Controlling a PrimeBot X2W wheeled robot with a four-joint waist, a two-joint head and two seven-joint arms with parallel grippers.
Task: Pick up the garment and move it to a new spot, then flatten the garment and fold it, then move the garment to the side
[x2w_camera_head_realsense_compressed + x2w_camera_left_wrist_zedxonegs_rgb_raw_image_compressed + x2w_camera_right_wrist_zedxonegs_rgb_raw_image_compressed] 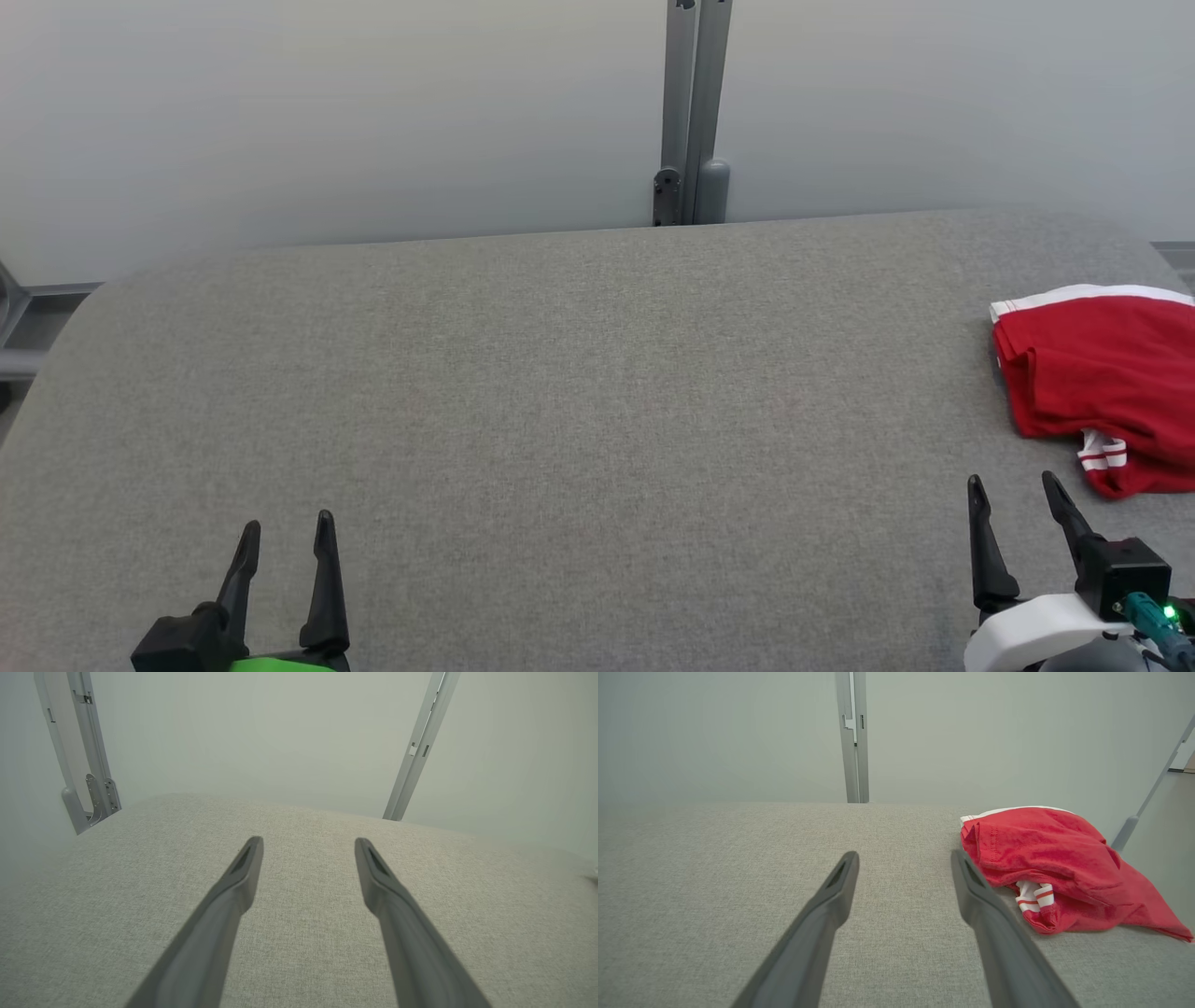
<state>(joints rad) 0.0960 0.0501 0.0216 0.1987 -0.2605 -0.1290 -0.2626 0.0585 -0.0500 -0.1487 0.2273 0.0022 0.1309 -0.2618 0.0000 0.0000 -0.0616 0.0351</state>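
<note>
The garment (1106, 373) is a red piece of clothing with white trim, lying bunched at the table's right edge; in the right wrist view the garment (1045, 863) sits just right of my fingers. My right gripper (1013, 490) stands open near the front right, a little short of the cloth and to its left, holding nothing. In its own view the right gripper (903, 858) has bare grey fabric between its fingers. My left gripper (288, 525) is open at the front left, far from the garment, and the left gripper (308, 843) is likewise empty.
A grey fabric-covered table (560, 373) spans the view, with rounded far corners. A grey metal post (691, 112) rises behind its far edge against a pale wall. Another slanted post (1143, 807) stands past the table's right side.
</note>
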